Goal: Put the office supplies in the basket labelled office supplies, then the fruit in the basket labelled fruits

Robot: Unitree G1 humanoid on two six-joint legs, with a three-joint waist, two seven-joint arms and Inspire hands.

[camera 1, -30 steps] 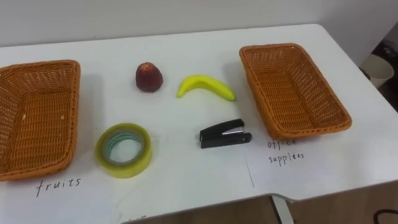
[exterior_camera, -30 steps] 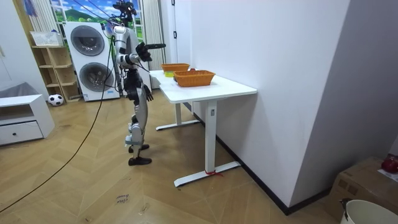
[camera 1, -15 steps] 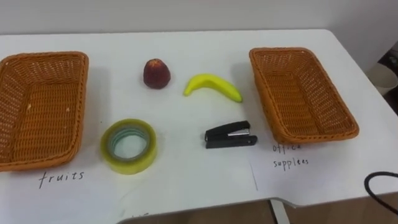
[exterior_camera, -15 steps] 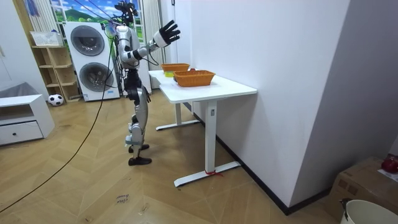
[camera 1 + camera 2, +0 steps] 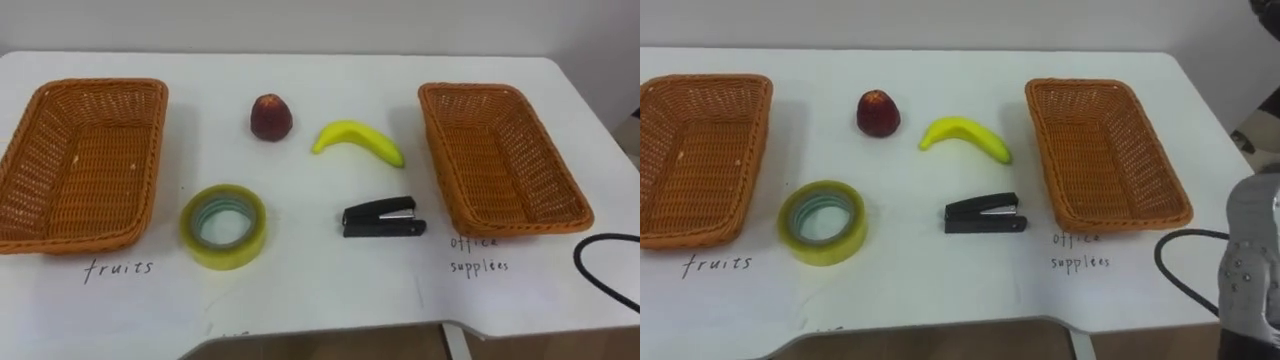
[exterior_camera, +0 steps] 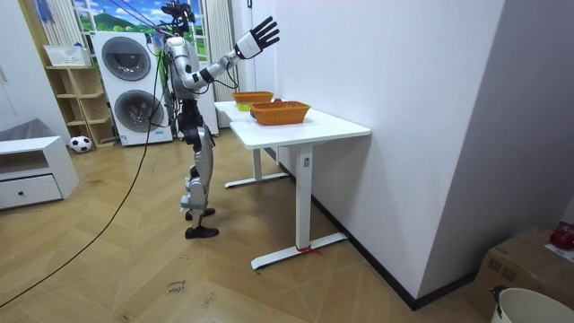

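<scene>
- Status: nothing sorted yet. The red apple [image 5: 271,118], banana [image 5: 358,142], tape roll [image 5: 223,226] & black stapler [image 5: 384,218] all lie on the white table [image 5: 300,290], btwn two wicker baskets w/ nothing in them.
- Layout: fruit basket [image 5: 100,86] is on the robot's left, office basket [image 5: 470,90] on its right. Each has a handwritten label in front.
- The right hand [image 6: 260,36] is up high above the table, fingers spread straight, holding nothing.
- Risk 1: that hand is well above everything, so your descent is long. Come down fast or off-line and you'll likely knock the banana or stapler, which lie near each other.
- Risk 2: the apple is roundish, so a side nudge prob. sends it rolling across the table.
- Risk 3: the tape lies flat, so fingers may slide over its rim w/o a hold. Hooking thru the hole looks safer.
- Risk 4: the stapler is near the office basket's wall, so wide-spread fingers could shove the basket.
- Views: the room view gives you stance and hand pose, w/ the robot upright at the table side toward the washing machines [image 6: 126,58]. The eye views give you item layout & labels. The right eye view adds a bit of the right arm at lower right.
</scene>
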